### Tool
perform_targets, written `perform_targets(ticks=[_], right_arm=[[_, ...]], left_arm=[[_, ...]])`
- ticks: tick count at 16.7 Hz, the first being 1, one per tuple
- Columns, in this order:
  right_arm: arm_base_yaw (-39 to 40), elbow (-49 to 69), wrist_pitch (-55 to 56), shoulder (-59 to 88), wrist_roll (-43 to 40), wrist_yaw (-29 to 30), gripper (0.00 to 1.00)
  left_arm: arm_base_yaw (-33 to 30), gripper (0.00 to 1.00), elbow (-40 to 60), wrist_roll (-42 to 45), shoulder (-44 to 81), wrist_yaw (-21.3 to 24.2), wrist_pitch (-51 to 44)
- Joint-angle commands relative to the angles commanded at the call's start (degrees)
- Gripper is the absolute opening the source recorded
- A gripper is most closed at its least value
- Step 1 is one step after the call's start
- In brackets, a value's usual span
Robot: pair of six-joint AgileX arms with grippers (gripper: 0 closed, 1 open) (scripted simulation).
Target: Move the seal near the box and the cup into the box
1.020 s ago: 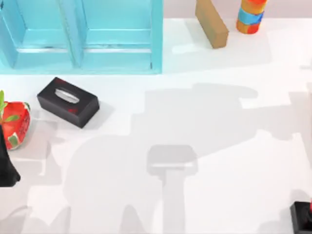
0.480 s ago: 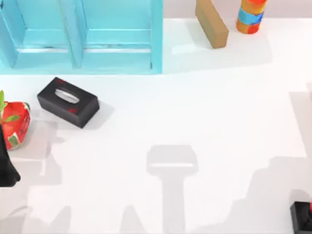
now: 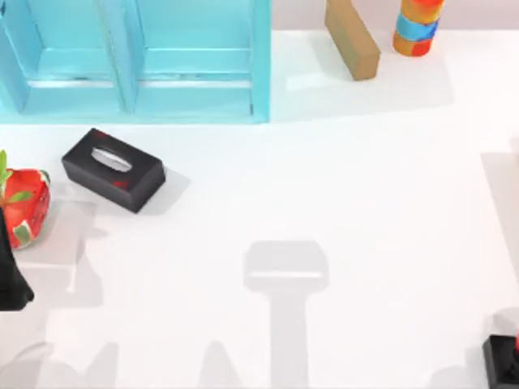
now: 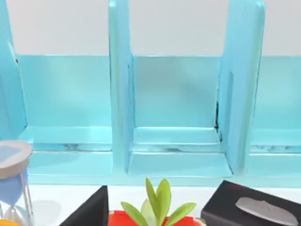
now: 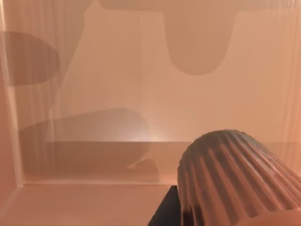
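The seal (image 3: 503,361) stands at the table's front right corner, a black square base with a sliver of red knob, cut by the frame edge. In the right wrist view I look into the tan box (image 5: 117,70) from close up. A brown ribbed rounded body (image 5: 235,179), apparently the cup, is held in my right gripper above the box floor. A dark wedge (image 5: 164,212) beside it may be one of my right gripper's fingers. My left arm (image 3: 11,279) is parked at the table's left edge, and one dark finger (image 4: 89,212) of it appears in the left wrist view.
A light blue shelf unit (image 3: 134,61) fills the back left. A black tissue box (image 3: 113,170) and a red pot with a green plant (image 3: 24,207) sit in front of it. A brown block (image 3: 353,36) and an orange-and-blue striped cylinder (image 3: 418,28) stand at the back right.
The large shadow that lay across the middle of the table has withdrawn to the right and gone. No object on the table has shifted.
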State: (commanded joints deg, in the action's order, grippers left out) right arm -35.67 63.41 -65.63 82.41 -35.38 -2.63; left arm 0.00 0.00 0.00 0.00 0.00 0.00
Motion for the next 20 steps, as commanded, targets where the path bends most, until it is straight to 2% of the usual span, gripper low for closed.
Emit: perform_targets(ticks=[6,14,19,20], right_arm=[[0.1,-0.6,0.7,0.5,0.3,0.0,0.0],[0.4,-10.5,14.1,3.7,0.5,0.1,0.0],[0.5,-11.6,15.6,3.9,0.5,0.0,0.0],[0.5,-11.6,15.6,3.9,0.5,0.0,0.08]], left_arm=[[0.0,1.0,0.0,0.0,0.0,0.0,0.0],[0.0,1.0,0.0,0.0,0.0,0.0,0.0],[0.0,1.0,0.0,0.0,0.0,0.0,0.0],[0.0,1.0,0.0,0.0,0.0,0.0,0.0]])
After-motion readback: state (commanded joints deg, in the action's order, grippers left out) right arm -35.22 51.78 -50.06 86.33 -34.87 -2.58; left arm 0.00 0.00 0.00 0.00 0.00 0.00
